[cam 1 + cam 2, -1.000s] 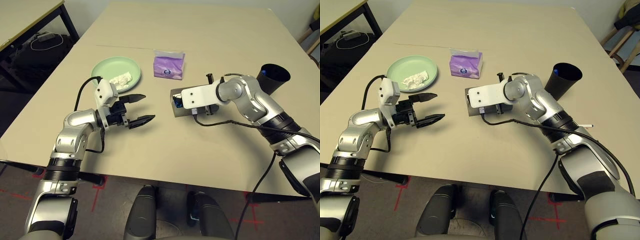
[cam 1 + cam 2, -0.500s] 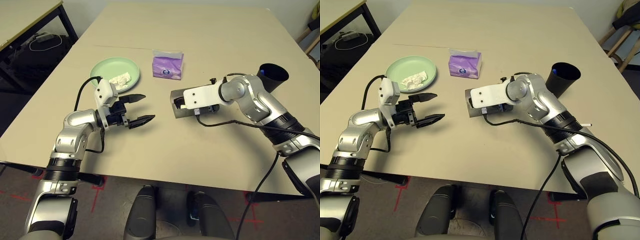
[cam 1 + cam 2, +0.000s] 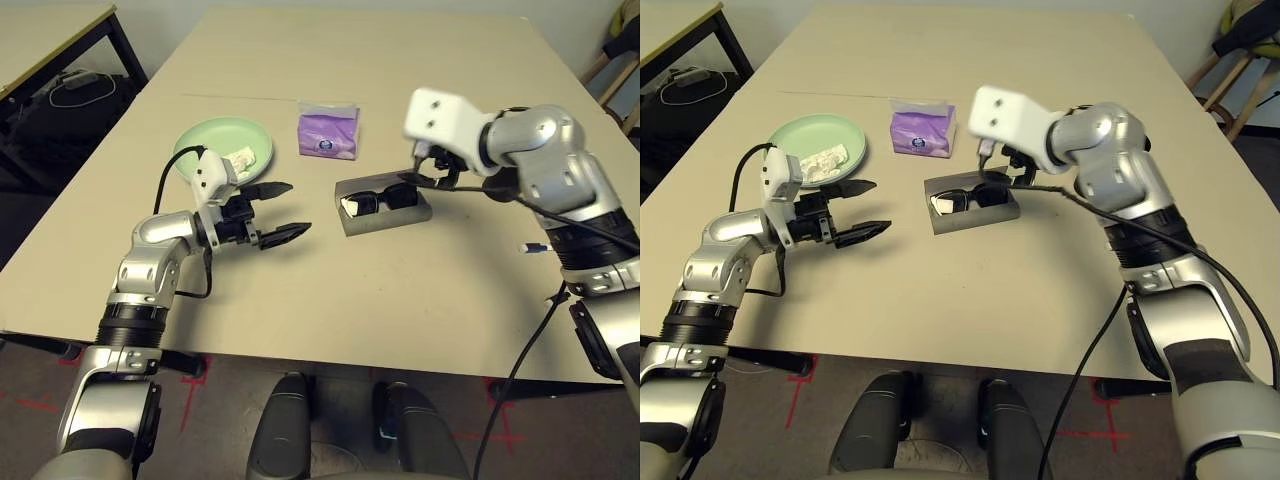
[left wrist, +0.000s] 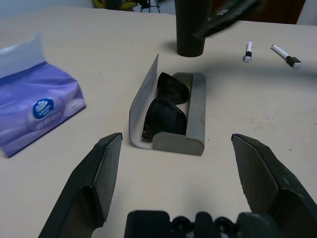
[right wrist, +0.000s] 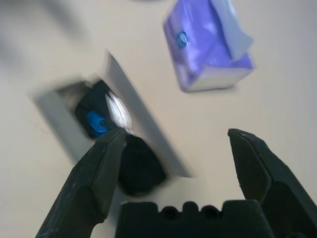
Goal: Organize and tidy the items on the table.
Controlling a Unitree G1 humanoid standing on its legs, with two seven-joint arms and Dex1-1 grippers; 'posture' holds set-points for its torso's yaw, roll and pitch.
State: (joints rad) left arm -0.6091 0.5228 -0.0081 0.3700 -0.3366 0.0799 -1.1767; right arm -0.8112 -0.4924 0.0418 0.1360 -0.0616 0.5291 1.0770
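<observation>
Both fingers spread above black sunglasses in glasses case

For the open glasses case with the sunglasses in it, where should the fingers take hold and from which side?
Judging by its pose, grip the glasses case across its short width, at the middle of its long sides, coming from above. It lies flat and open on the table, so the lid flap stands up along one side. The sunglasses lie loose inside, so it should be kept level.

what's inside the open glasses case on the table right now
Black sunglasses lie folded inside the open glasses case. The lenses cover the case's floor, so anything under them is hidden.
</observation>
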